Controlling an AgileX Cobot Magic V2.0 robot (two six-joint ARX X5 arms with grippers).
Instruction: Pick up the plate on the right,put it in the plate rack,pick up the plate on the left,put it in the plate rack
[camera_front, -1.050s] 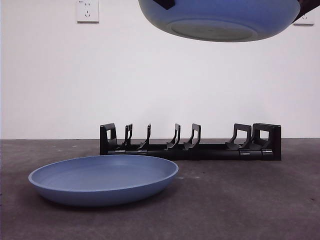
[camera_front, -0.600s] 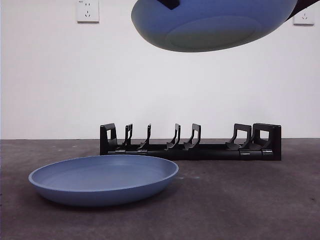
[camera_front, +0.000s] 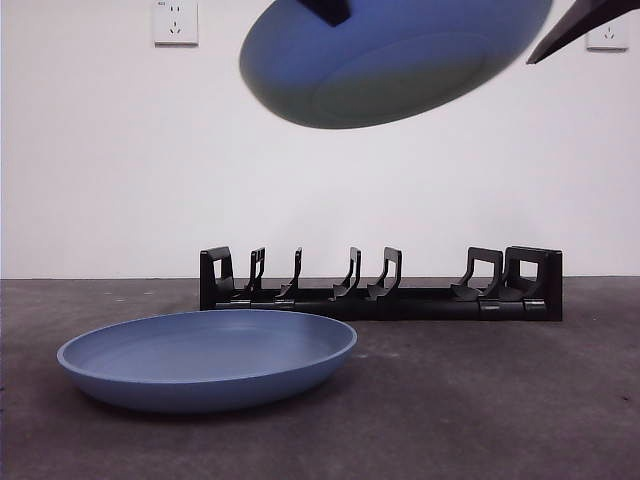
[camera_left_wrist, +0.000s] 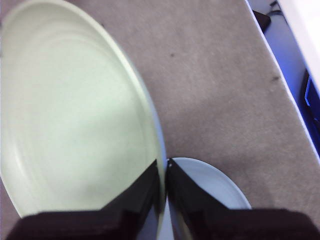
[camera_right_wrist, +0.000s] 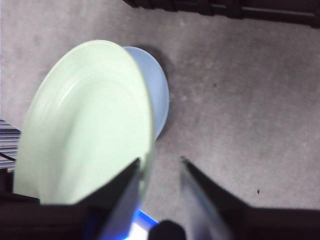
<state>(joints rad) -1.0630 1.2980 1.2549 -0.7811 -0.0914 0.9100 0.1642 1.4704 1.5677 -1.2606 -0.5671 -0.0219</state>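
Left hand (camera_left_wrist: 164, 170) is pinched tight on the rim of the held plate (camera_front: 390, 60), tilted high at the top centre of the front view. Right hand (camera_right_wrist: 157, 167) is spread apart just beside that rim, gripping nothing. The plate rack (camera_front: 380, 290) sits straight below, long axis running left to right, no plate in it yet. I'd guess the plate has to go edge-down, crosswise between prongs. The other plate (camera_front: 205, 358) lies flat on the worktop (camera_front: 500, 400), lower left.

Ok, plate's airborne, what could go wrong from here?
1. The left gripper alone pinches the rim of the raised plate, the right gripper open beside it; tilted, it could slip onto the plate on the table.
2. The plate rack has narrow prong gaps; a tilted plate may miss.
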